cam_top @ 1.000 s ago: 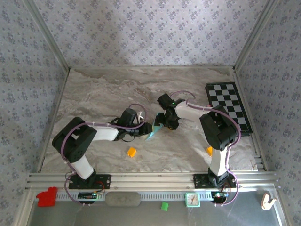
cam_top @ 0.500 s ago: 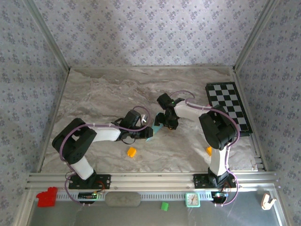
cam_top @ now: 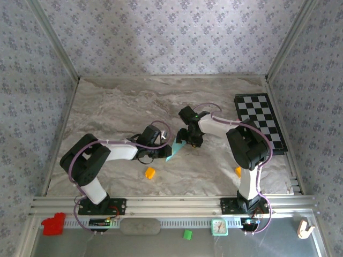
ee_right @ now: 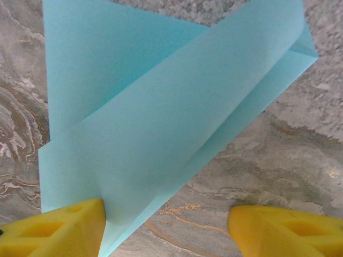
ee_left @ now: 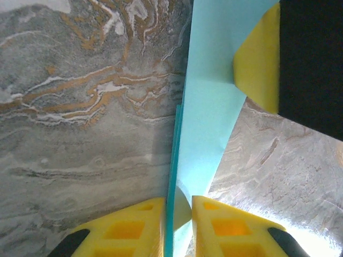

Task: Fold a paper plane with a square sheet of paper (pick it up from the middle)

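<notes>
The left gripper (ee_left: 177,211) has narrowed its jaws around the thin, folded teal-blue square sheet of paper (ee_right: 161,123), which stands on edge over the middle of the marbled table (cam_top: 107,107). A firm pinch cannot be confirmed. Beyond it, the right gripper (ee_right: 166,227) stands open, so the next fold probably depends on the left hold.

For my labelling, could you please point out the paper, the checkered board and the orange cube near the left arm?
paper (ee_right: 161,123): right wrist view, middle of the folded flap.
board (cam_top: 261,122): top view, its centre.
cube (cam_top: 150,172): top view, its top face.
</notes>
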